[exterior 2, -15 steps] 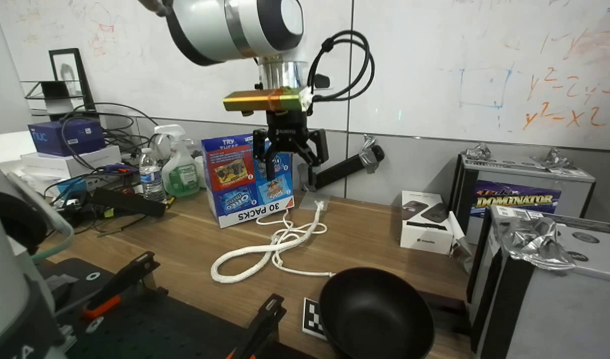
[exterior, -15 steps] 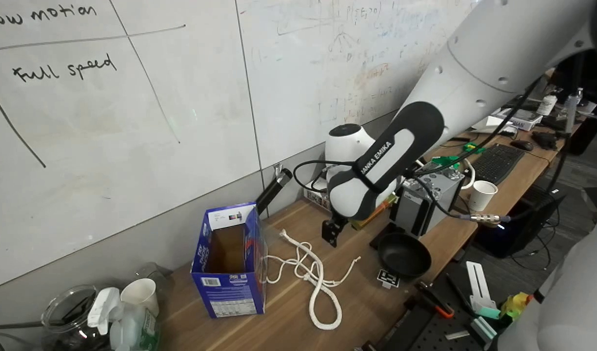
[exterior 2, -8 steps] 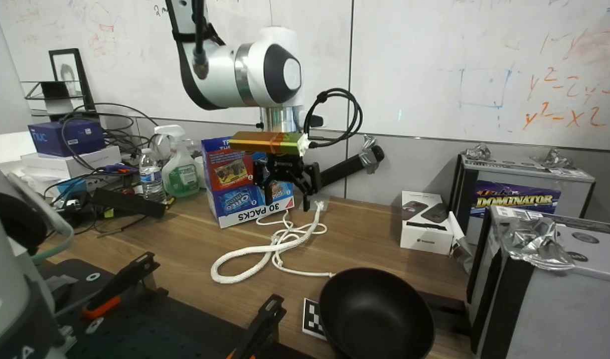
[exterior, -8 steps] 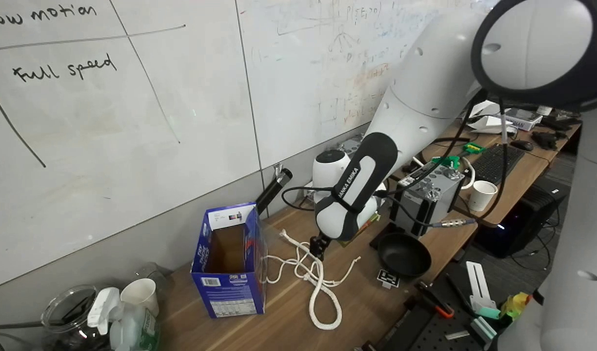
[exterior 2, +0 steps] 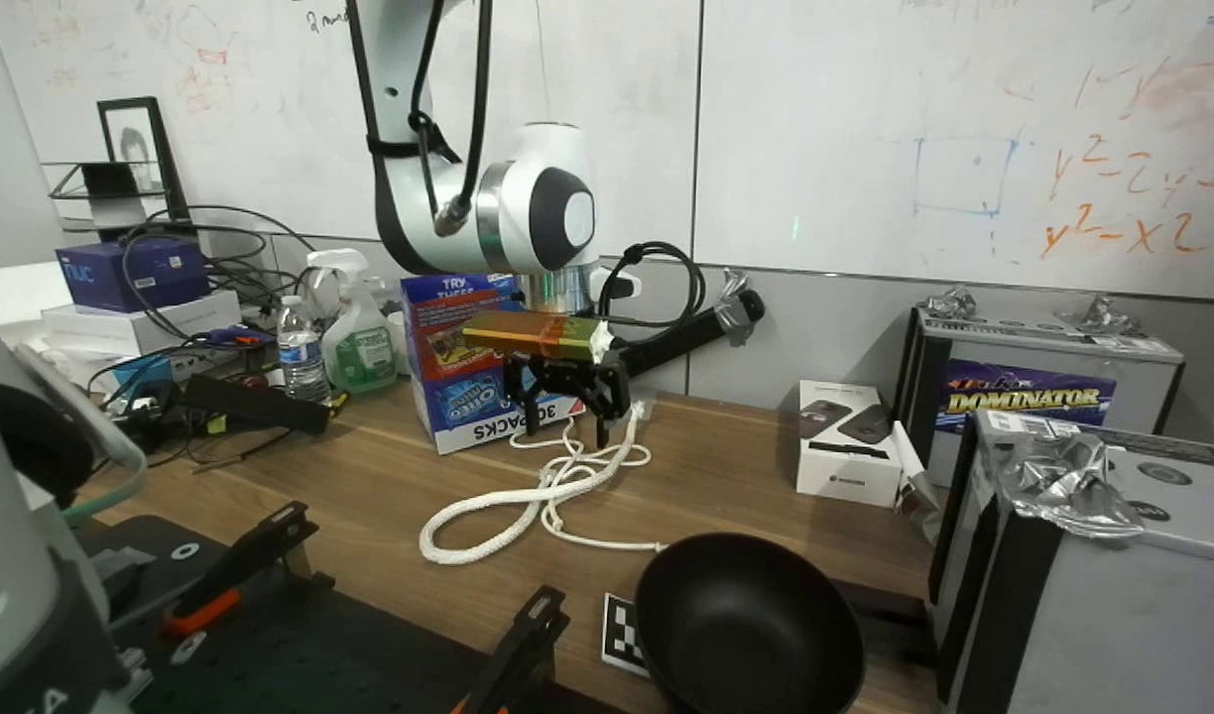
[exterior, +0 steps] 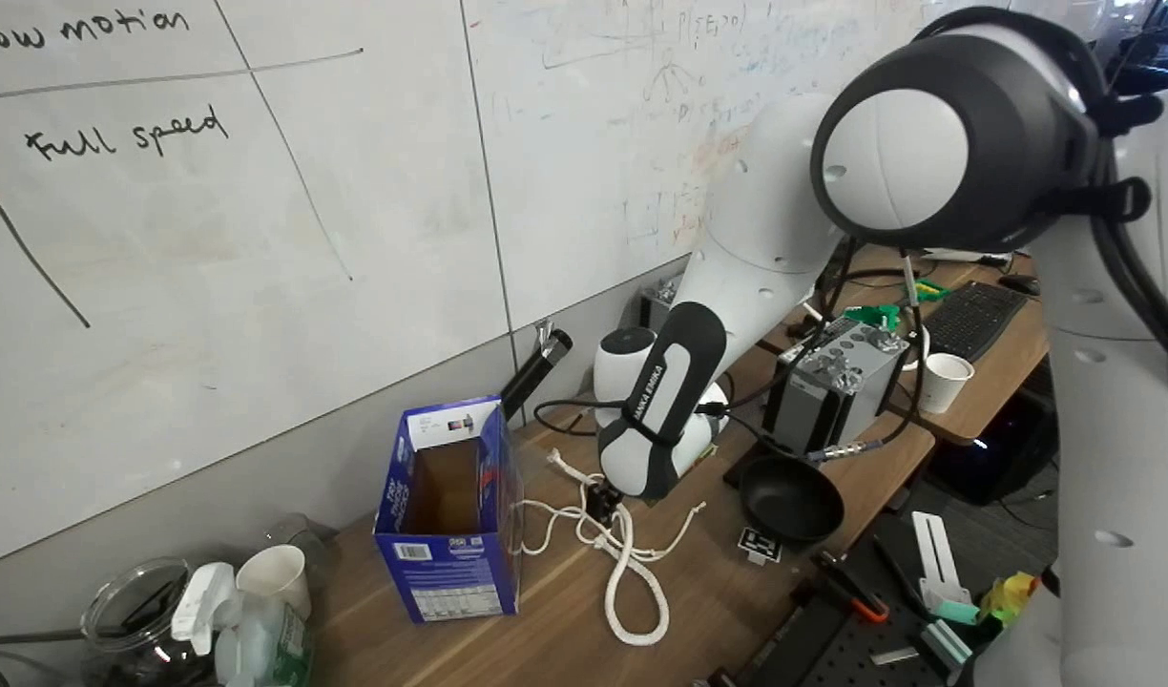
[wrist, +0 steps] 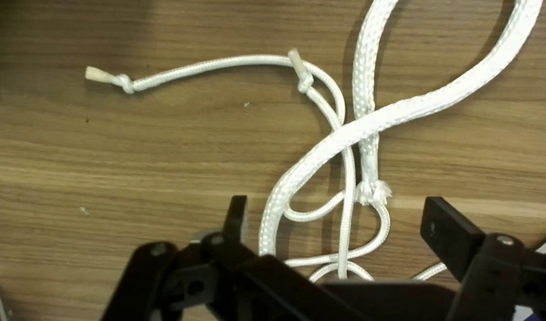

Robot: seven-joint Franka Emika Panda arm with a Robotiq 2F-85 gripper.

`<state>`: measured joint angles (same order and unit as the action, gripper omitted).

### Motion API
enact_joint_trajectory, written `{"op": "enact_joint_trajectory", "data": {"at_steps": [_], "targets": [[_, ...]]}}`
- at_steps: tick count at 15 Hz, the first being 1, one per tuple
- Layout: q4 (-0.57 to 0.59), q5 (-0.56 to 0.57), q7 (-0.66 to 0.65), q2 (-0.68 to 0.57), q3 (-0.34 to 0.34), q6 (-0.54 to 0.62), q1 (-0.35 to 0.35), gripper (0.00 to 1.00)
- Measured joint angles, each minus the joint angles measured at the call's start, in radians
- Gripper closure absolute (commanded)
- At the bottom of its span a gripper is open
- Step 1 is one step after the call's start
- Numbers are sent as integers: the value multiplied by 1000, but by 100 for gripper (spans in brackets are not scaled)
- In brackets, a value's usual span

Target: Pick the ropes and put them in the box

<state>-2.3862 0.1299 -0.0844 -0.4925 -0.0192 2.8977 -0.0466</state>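
Note:
White ropes [exterior: 625,553], one thick and some thin cord, lie loosely tangled on the wooden table beside the box; they also show in an exterior view [exterior 2: 577,486] and in the wrist view [wrist: 366,125]. The blue snack box [exterior: 455,572] stands upright with its top open and its inside looks bare; its printed side shows in an exterior view [exterior 2: 458,367]. My gripper [exterior 2: 567,428] points down above the ropes, next to the box. In the wrist view the gripper [wrist: 337,211] is open, with rope strands showing between its fingers and nothing held.
A black pan [exterior 2: 751,625] and a marker card [exterior 2: 622,633] lie near the ropes. Grey machines [exterior 2: 1093,595] and a white phone box [exterior 2: 850,456] stand to one side. A spray bottle [exterior 2: 361,342] is beyond the box. A whiteboard wall [exterior: 260,239] runs behind.
My gripper has come down from well above the table to just over the ropes, staying open. In an exterior view it also shifted left, toward the box. Ropes and box have not moved.

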Motion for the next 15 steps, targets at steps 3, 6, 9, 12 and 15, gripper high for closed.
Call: {"op": "enact_joint_trajectory", "data": {"at_steps": [3,6,9,12,15], "targets": [[44,-5,9,-63,-13,7,0,0],[79,-7,15,-114,-18,9,-2,0],[100,-7,17,-146,-18,9,-5,0],[109,-7,18,-163,-18,9,-6,0],[115,-7,19,-174,-18,9,-6,0]]}}
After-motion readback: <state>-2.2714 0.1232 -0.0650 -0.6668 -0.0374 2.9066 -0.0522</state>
